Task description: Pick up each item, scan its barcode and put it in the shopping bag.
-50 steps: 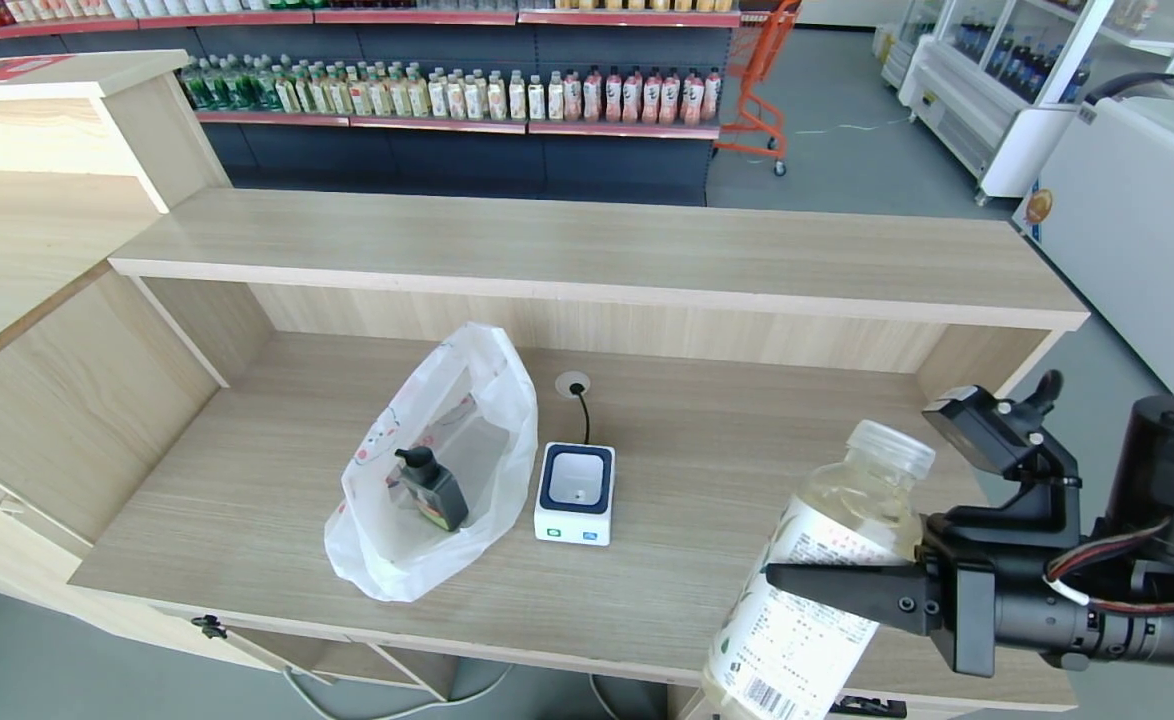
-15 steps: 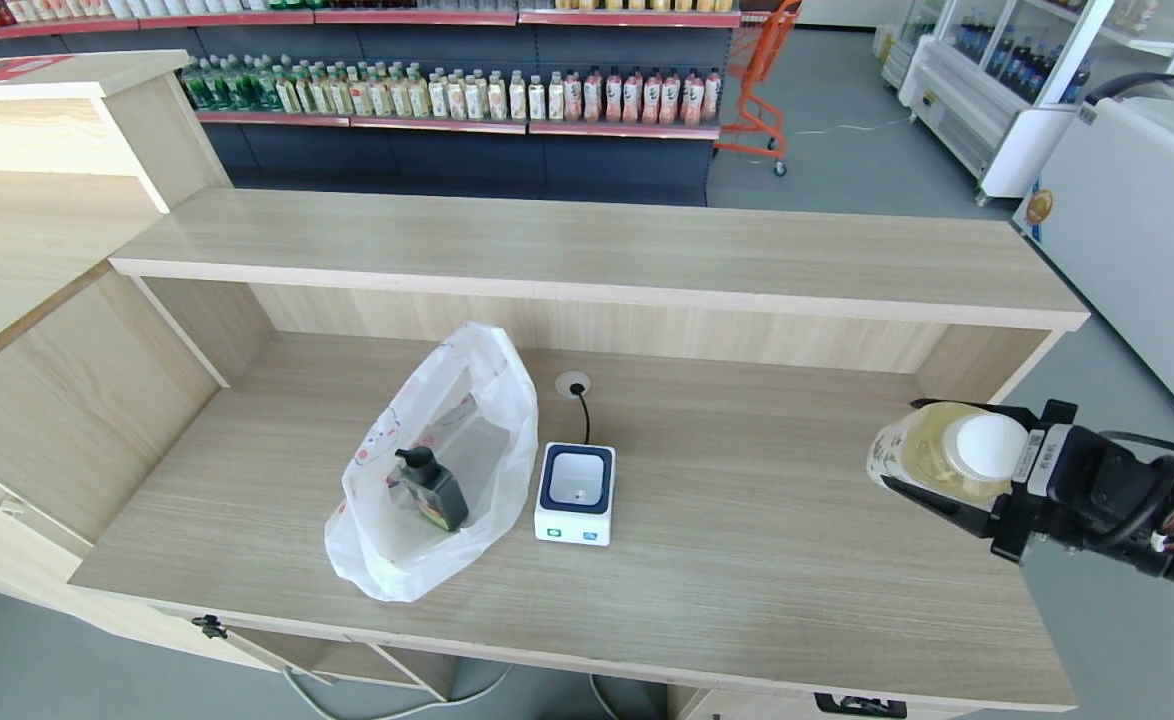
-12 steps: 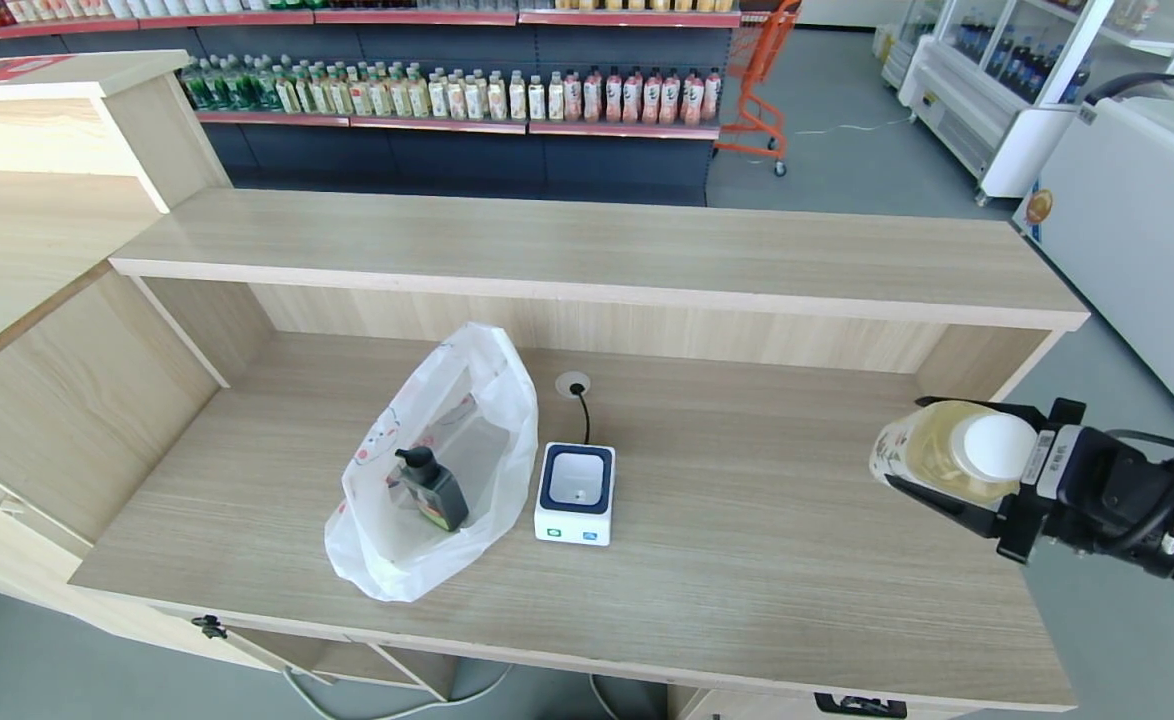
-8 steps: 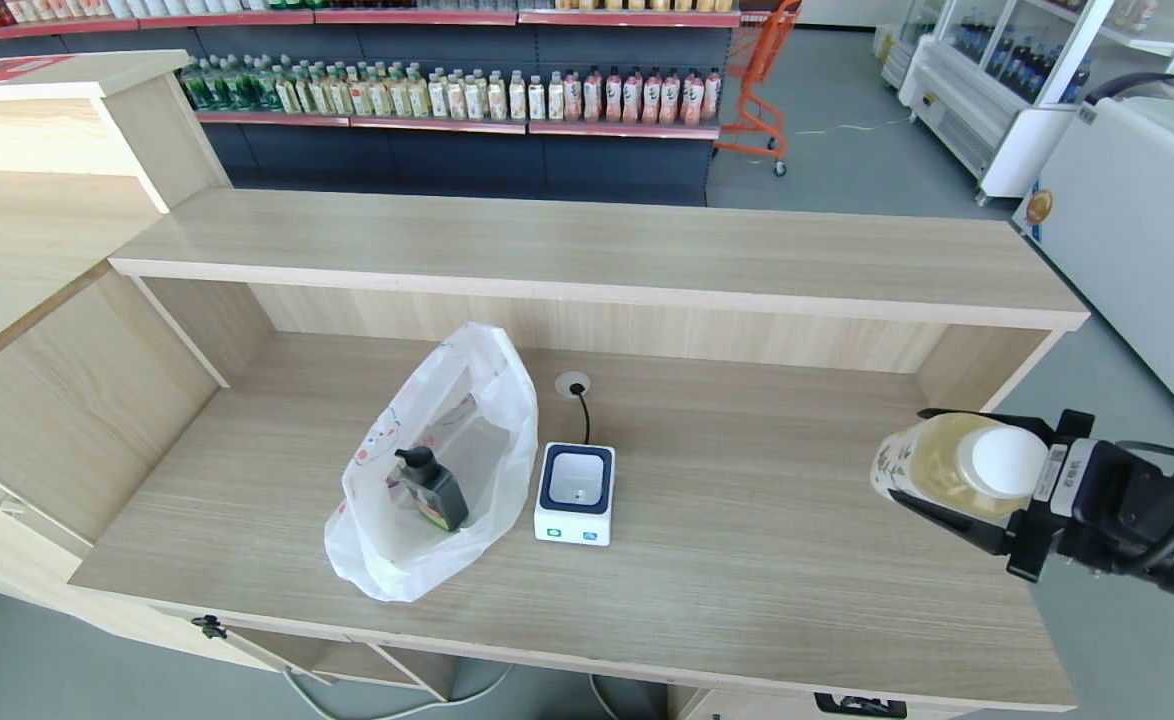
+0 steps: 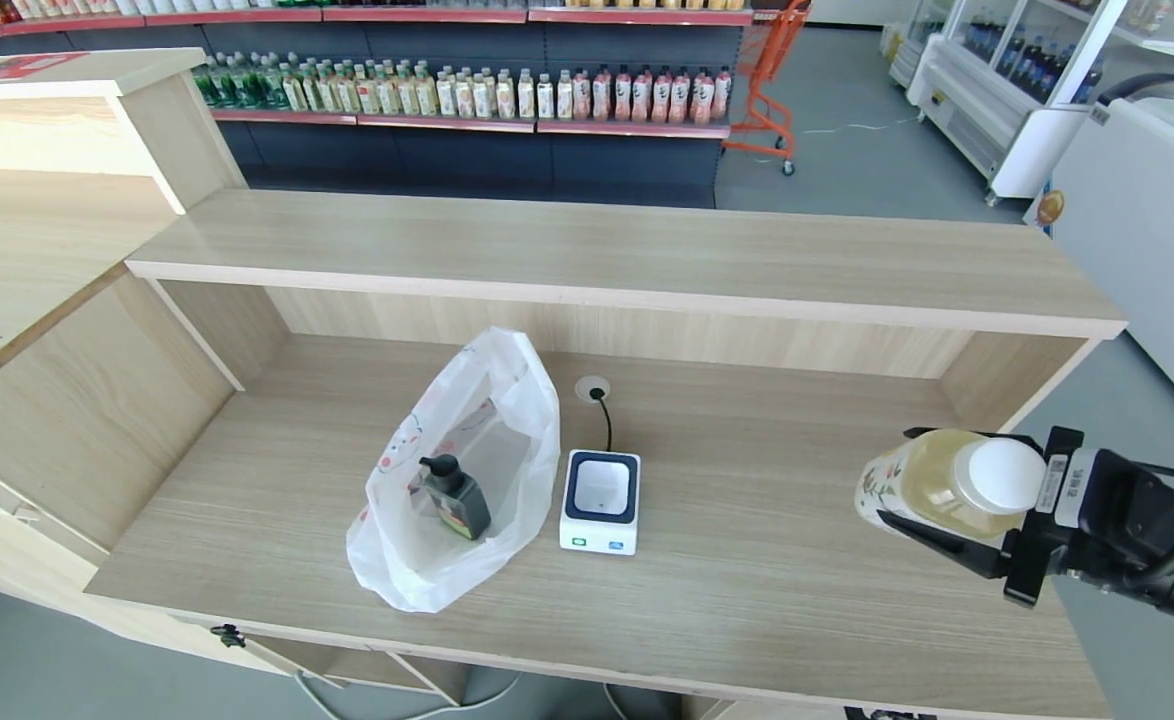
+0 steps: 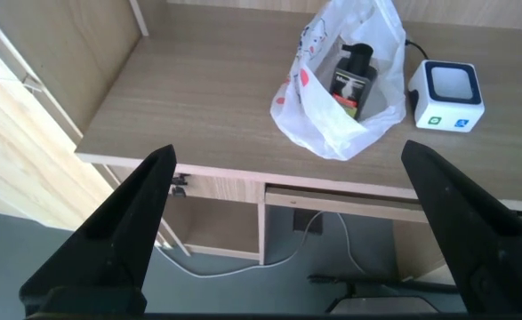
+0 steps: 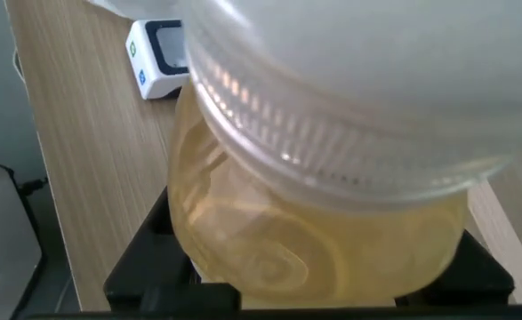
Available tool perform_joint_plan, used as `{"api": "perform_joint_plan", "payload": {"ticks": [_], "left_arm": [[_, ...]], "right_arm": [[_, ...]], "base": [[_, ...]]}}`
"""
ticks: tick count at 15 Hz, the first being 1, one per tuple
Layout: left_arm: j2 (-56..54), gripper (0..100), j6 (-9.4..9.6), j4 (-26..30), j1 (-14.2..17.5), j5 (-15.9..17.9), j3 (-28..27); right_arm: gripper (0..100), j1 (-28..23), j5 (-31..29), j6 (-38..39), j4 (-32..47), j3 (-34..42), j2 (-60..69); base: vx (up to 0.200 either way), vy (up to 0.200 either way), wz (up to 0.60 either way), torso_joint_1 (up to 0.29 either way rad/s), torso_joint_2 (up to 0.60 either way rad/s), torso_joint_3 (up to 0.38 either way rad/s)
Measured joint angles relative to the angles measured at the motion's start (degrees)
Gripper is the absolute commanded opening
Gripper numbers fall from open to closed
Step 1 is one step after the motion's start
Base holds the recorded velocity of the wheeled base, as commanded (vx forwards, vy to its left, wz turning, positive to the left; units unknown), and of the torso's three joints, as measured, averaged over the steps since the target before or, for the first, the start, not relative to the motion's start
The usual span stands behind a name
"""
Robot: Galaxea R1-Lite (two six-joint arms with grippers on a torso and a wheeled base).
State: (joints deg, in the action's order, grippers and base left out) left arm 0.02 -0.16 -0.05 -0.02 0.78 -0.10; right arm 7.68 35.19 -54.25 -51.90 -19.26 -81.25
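In the head view the right gripper (image 5: 899,476) hangs over the right end of the bench (image 5: 767,610). Its black fingers (image 5: 947,545) pinch a drink bottle (image 5: 912,487) of pale yellow liquid, one on its far side and one on its near side. The drink bottle lies almost level, its white cap (image 5: 999,474) pointing right, toward the wrist. Well to the left, the white shopping bag (image 5: 522,400) lies open on the bench with a dark pump bottle (image 5: 457,497) inside it. The scanner (image 5: 602,487) sits just right of the bag, its cable (image 5: 604,420) running to a hole farther back.

In the left wrist view the left gripper (image 6: 287,156) is held off the near edge of the bench (image 6: 189,107), its fingers (image 6: 118,240) spread wide with nothing between them. Past them lie the shopping bag (image 6: 314,133), the pump bottle (image 6: 354,78) in it and the scanner (image 6: 452,89) beside it.

In the right wrist view the drink bottle (image 7: 278,249) and its cap (image 7: 358,80) sit close to the camera, clamped between the fingers (image 7: 140,271) of the right gripper (image 7: 305,289). The scanner (image 7: 158,58) shows on the bench (image 7: 92,160) beyond.
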Motion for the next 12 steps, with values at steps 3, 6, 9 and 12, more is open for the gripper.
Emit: {"api": "perform_joint_plan", "payload": {"ticks": [3, 6, 9, 12], "left_arm": [[0.0, 100, 0.00, 0.0, 0.0, 0.0, 0.0], [0.0, 100, 0.16, 0.0, 0.0, 0.0, 0.0], [0.0, 100, 0.23, 0.0, 0.0, 0.0, 0.0], [0.0, 100, 0.18, 0.0, 0.0, 0.0, 0.0]], "right_arm": [[0, 0.9, 0.4, 3.2, -0.1, -0.1, -0.9], [0, 0.5, 1.5, 3.6, -0.4, -1.7, -3.8], [0, -0.5, 3.0, 3.6, -0.6, -5.1, -8.4], [0, -1.6, 5.0, 3.5, -1.5, -8.8, -14.0]], "base": [[0.000, 0.200, 0.00, -0.002, 0.00, 0.001], [0.067, 0.200, 0.00, 0.002, 0.00, -0.002], [0.133, 0.000, 0.00, 0.003, 0.00, 0.003], [0.000, 0.000, 0.00, 0.000, 0.00, 0.000]]}}
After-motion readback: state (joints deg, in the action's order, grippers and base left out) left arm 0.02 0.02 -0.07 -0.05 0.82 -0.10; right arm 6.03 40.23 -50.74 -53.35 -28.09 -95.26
